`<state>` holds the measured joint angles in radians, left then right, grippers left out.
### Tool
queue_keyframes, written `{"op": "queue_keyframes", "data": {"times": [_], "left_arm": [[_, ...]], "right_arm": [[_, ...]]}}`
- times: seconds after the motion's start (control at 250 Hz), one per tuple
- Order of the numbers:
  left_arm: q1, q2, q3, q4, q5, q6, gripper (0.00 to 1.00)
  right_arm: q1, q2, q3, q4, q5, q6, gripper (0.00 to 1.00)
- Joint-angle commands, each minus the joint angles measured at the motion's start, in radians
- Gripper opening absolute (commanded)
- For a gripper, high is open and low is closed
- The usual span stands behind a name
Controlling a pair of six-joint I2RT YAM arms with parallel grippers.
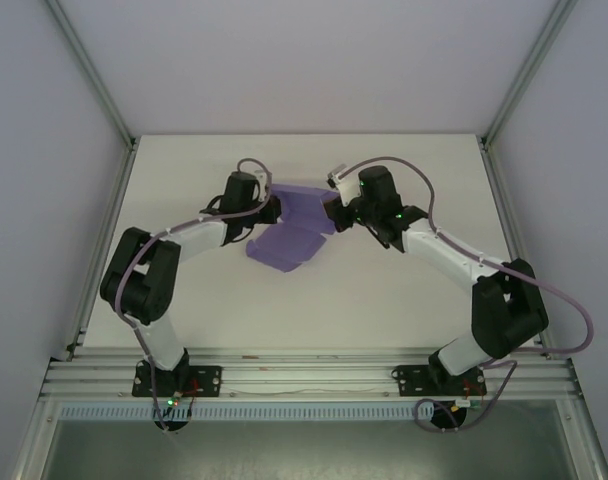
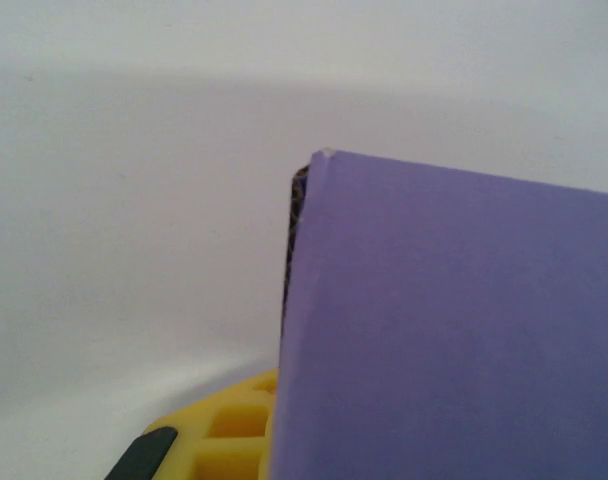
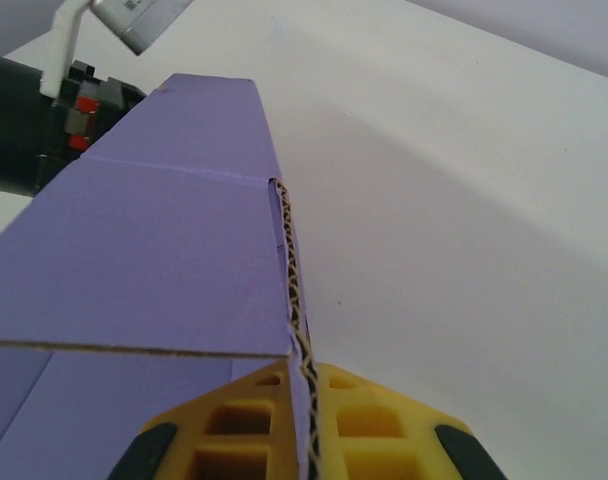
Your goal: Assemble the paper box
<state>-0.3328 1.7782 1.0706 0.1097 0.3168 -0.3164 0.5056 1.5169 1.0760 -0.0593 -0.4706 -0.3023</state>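
**Yellow fingers clamp the purple sheet from both sides: fold slowly, turn together**

Yellow fingers (image 3: 234,425) of the right gripper (image 3: 304,420) are closed on the raw corrugated edge of the paper box (image 3: 154,260). That edge runs straight up between them in the right wrist view. The left gripper (image 1: 267,212) is closed as well. Its wrist view has one yellow finger (image 2: 234,430) pressed against a purple panel, with the other hidden behind the card, so it reads as a clamp on the box's opposite side.

From above, the box is a partly unfolded sheet near the middle of the table (image 1: 384,300), held between the two grippers. Its near part lies low, and the part at the grippers seems lifted.

The step in hand looks like standing a wall up along a crease (image 3: 184,172). No closed corner is visible, so the assembly seems to be at an early stage.

To do this well, both wrists should turn about that crease at the same pace and not pull away from each other. Opposed pulls could slide the card out of a pinch or buckle it off the fold line. The right grip holds only a thin edge, so a slow rotation suits it. Leaving the low part resting on the table gives the fold something to hinge against.
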Motion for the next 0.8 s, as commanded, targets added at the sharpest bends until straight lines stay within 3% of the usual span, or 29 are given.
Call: {"op": "queue_keyframes", "data": {"times": [0.0,0.052,0.216,0.476,0.6,0.795], "left_arm": [[-0.053,0.069,0.095,-0.196,-0.436,-0.005,0.00],[-0.069,0.103,0.155,-0.279,-0.516,-0.044,0.00],[-0.070,0.177,0.254,-0.433,-0.614,-0.155,0.00],[-0.071,0.136,0.225,-0.382,-0.506,-0.123,0.00],[-0.071,0.065,0.165,-0.316,-0.461,-0.057,0.14],[-0.058,-0.107,-0.001,-0.131,-0.258,0.001,0.45]], "right_arm": [[0.029,0.000,-0.005,0.047,0.006,0.039,0.00],[0.042,0.002,-0.008,0.060,0.016,0.043,0.00],[0.062,-0.004,-0.025,0.090,0.046,0.060,0.00],[0.062,-0.001,-0.034,0.119,0.053,0.061,0.00],[0.062,-0.009,-0.045,0.134,0.019,0.052,0.00],[0.044,-0.016,-0.053,0.133,0.007,0.046,0.00]]}}
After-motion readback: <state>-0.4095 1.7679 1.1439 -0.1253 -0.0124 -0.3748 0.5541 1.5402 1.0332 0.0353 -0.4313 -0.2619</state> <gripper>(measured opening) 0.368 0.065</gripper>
